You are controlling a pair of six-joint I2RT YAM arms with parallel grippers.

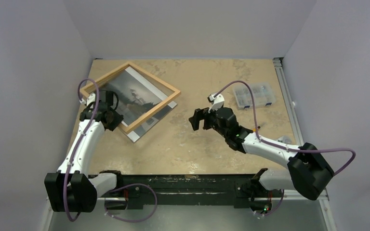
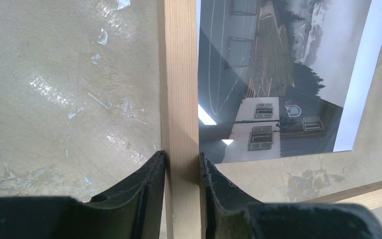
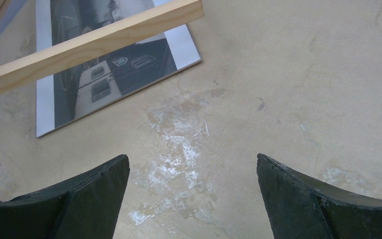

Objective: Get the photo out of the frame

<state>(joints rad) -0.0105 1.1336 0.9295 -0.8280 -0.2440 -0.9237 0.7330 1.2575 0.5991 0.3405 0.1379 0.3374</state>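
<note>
photo: flat on the counter, far-left quarter, turned diagonal to the counter edges. Not seated square in the frame. Its near end, with the white band, sticks out past the frame's near-right rail. The other white band shows inside the opening, by the far rail.

Left wrist view: one photo corner ends inside the opening, bare counter showing between it and the next rail. Bright glints lie across the print, can't tell if a pane sits over it. The frame is lifted at the held side, not resting on the print.

frame: light wood rails, same corner of the counter, overlapping most of the photo. From above, its near-left side is covered by the left arm's wrist. Both wrist views crop it to one or two rails.

left tool: pinching the frame's near-left rail, one finger on the outer face and one on the inner face.

right tool: fingers spread wide, nothing between them, over bare counter around the middle, well apart from the frame and to its right.

clear box: by the far-right edge of the counter, lid closed, divided into compartments. Small bits inside, too small to identify.
</note>
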